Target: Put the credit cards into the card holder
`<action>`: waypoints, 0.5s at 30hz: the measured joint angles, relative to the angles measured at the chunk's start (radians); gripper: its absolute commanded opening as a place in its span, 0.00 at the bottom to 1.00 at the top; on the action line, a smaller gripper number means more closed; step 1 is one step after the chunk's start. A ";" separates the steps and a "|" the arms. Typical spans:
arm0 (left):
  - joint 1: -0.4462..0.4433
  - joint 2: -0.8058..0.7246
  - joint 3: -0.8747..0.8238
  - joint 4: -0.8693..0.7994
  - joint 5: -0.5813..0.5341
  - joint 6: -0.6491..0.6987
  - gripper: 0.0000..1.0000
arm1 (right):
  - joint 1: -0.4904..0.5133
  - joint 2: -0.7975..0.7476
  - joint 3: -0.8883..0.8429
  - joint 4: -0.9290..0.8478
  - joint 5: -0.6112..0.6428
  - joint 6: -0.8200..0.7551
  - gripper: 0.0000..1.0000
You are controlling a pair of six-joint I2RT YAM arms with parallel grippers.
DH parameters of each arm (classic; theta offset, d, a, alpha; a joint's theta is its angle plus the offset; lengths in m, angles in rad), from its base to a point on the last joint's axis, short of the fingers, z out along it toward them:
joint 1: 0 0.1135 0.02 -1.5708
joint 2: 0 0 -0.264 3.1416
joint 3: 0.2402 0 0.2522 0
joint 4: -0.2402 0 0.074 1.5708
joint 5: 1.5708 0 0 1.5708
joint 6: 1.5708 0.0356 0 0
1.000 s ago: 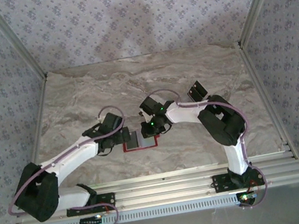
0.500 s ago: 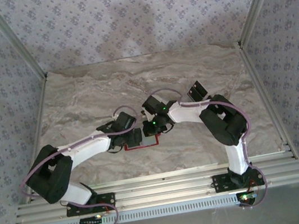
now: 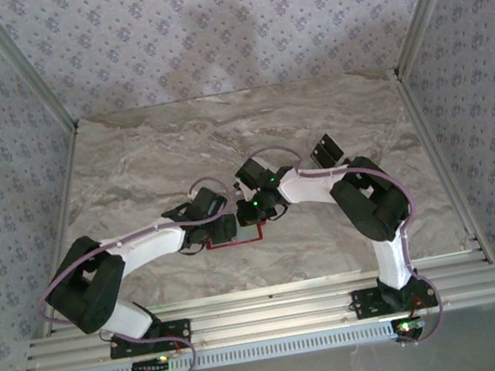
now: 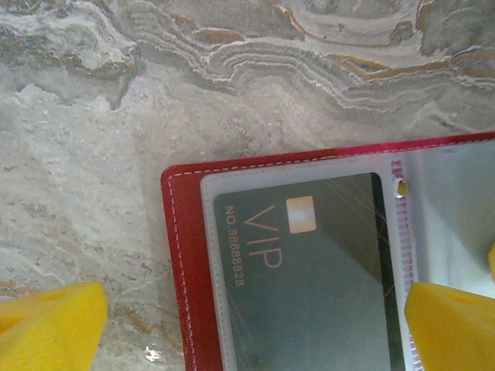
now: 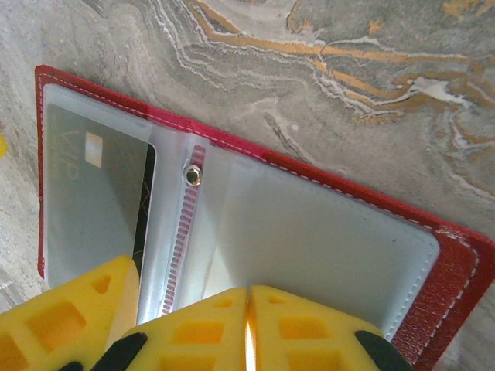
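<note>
Card holder [image 5: 460,274]: lies open and flat on the marbled surface [image 3: 130,157], red cover down and clear sleeves up. In the overhead view its red edge [image 3: 230,242] shows between the two hands, in the near half of the surface.

Credit card [image 4: 309,286]: one dark grey card, printed "VIP" with a pale square chip, sits inside the clear sleeve on the left-arm side of the spine. In the right wrist view the same card [image 5: 93,193] fills that sleeve, while the sleeve on the other side of the spine is bare.

Left hand [image 4: 249,325]: open wide. Its yellow fingers [image 4: 46,328] stand one over the bare surface and one over the spine, with the card-bearing half between them.

Right hand [image 5: 247,332]: closed, fingers pressed together over the bare sleeve. It cannot be told whether a sleeve leaf is pinched between them.
</note>
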 measured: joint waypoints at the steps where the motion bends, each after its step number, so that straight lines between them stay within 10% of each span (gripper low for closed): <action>1: 0.000 0.000 -0.003 0.002 0.002 0.001 0.99 | 0.000 0.000 0.000 0.000 0.000 0.000 0.12; 15: 0.001 0.003 -0.013 -0.019 -0.027 -0.017 0.99 | -0.005 -0.005 -0.006 0.002 0.000 0.000 0.11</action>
